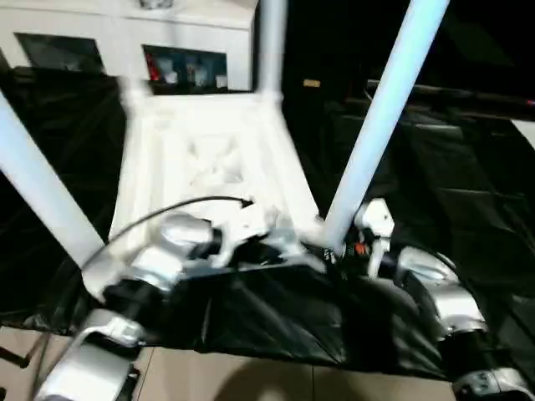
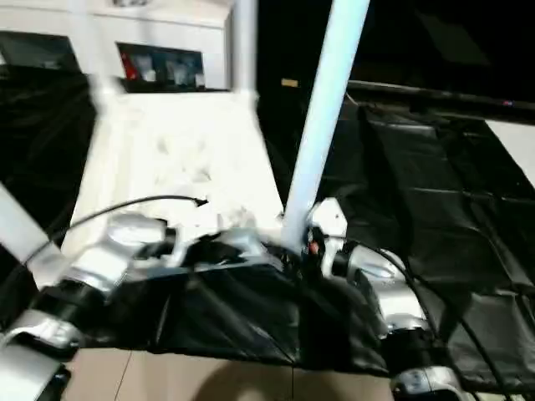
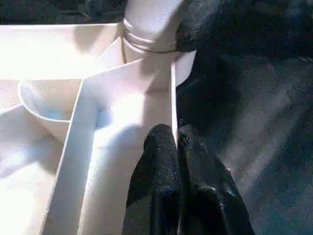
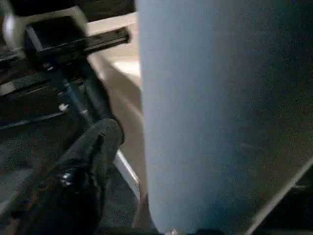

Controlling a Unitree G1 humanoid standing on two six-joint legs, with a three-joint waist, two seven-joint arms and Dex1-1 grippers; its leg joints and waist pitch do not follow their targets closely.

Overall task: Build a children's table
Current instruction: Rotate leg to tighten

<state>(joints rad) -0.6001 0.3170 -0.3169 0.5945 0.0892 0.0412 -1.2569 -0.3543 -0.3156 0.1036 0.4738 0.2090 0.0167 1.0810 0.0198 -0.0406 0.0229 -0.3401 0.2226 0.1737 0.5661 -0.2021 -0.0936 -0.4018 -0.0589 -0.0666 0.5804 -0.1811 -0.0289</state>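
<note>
White plastic table (image 1: 209,159) lay upside down; left fingers (image 3: 173,161) pinched its thin rim, right fingers (image 4: 93,147) stood spread beside a leg (image 1: 380,117).

We see the children's table (image 1: 209,159) in smooth white plastic, its legs faintly glossy, lying on crinkled, shiny black sheeting (image 1: 468,192). Our silver forearms (image 1: 439,292) gleam like polished metal; the left gripper (image 3: 177,142) has matt, grainy black fingers (image 3: 159,166).

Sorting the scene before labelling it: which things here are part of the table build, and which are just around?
Part of the job: tabletop, upside down; near-right leg; near-left leg; far leg; left tool, pinching the top's rim.

Just around: black sheet; white cabinet; floor.
</note>
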